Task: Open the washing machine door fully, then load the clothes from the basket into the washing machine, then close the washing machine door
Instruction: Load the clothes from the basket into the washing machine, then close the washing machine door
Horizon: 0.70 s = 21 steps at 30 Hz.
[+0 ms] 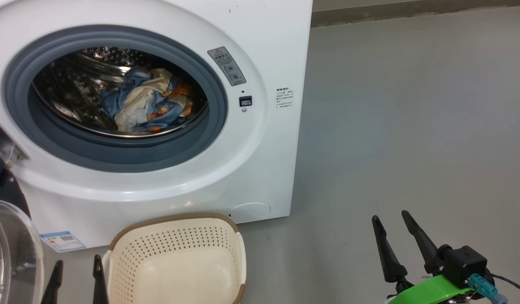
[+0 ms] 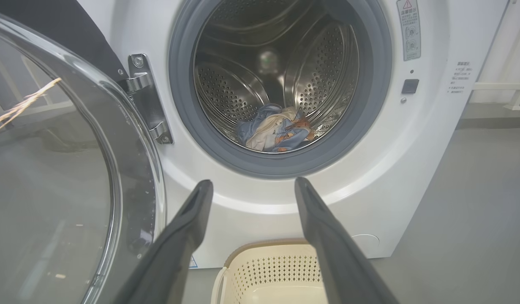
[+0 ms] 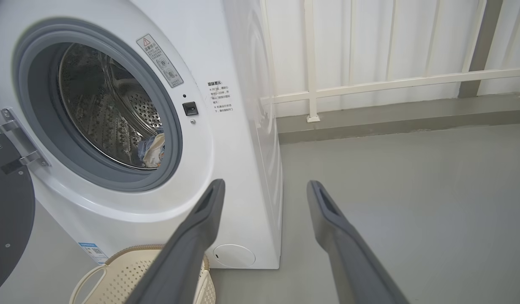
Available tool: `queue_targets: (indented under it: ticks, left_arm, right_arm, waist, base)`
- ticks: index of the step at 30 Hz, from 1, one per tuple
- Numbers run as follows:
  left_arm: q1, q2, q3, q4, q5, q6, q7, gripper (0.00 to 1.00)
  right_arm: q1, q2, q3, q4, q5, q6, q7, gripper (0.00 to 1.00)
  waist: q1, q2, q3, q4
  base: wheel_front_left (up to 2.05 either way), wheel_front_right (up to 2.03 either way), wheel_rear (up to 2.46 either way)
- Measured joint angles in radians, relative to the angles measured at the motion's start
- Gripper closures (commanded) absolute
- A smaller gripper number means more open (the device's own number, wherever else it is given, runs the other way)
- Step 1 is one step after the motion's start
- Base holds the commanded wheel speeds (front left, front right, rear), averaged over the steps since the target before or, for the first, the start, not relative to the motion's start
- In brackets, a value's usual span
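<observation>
The white washing machine (image 1: 268, 50) stands with its round opening uncovered. The washing machine door (image 1: 10, 249) is swung out to the left, its clear glass bowl (image 2: 53, 169) close beside my left gripper. The clothes (image 1: 145, 101), light blue and cream with orange prints, lie bunched at the bottom of the steel drum (image 2: 276, 131). On the floor in front of the machine, the cream basket (image 1: 175, 261) holds nothing. My left gripper (image 1: 78, 259) is open just left of the basket. My right gripper (image 1: 390, 216) is open over bare floor, right of the machine.
Grey floor (image 1: 412, 126) stretches to the right of the machine. A white railing (image 3: 369, 84) and a low kerb run along the back wall. The door's metal hinge (image 2: 145, 97) sits on the machine's front face, left of the opening. A blue label sticker (image 1: 63, 240) is low on the front.
</observation>
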Motion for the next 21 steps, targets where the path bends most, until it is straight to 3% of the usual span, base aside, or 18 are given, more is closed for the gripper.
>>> queue_targets:
  ticks: [21]
  left_arm:
    - [0.017, -0.019, -0.022, 0.004, 0.002, -0.009, 0.0, 0.0]
  right_arm:
    - [0.0, 0.0, -0.003, -0.007, -0.003, 0.0, 0.0, 0.0]
  waist:
    - [0.0, 0.0, 0.009, 0.008]
  base:
    - [0.0, 0.0, 0.0]
